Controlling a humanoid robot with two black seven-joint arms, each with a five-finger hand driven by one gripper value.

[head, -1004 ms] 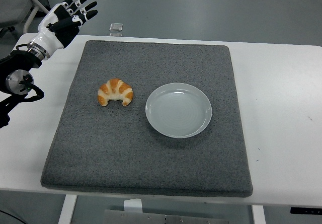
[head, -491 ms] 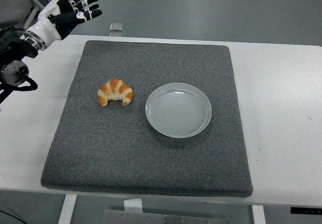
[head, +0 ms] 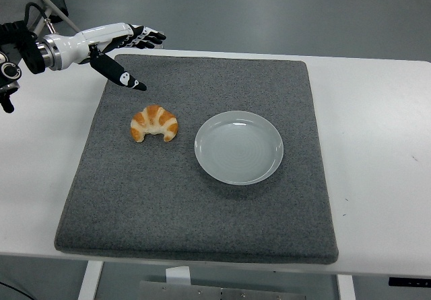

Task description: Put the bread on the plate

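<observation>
Now the left hand [head: 121, 50] reaches in over the far-left corner of the grey mat [head: 202, 239], where a second ago it was raised upright beyond the table's [head: 377, 145] far-left edge with its palm facing out. It has turned flat and swung inward and lower: the fingers [head: 149, 36] point to the right along the mat's far edge and the thumb [head: 124, 78] angles down toward the bread. The fingers are spread apart and hold nothing.

Nothing else has shifted. The bread [head: 154, 123], a croissant, lies on the left half of the mat, its curved back toward the far edge and its two tips toward the near edge. The white plate [head: 239, 147] sits just to its right, near the middle of the mat, close to the bread but not touching it, and it is bare. The right arm does not show.

So the task itself is not yet begun; what has changed is only the approach. By my reading the hand is lining up for a grasp from above, and it would need to travel further toward the near edge and come down before the fingers could close around the croissant. The carry to the plate looks short.
</observation>
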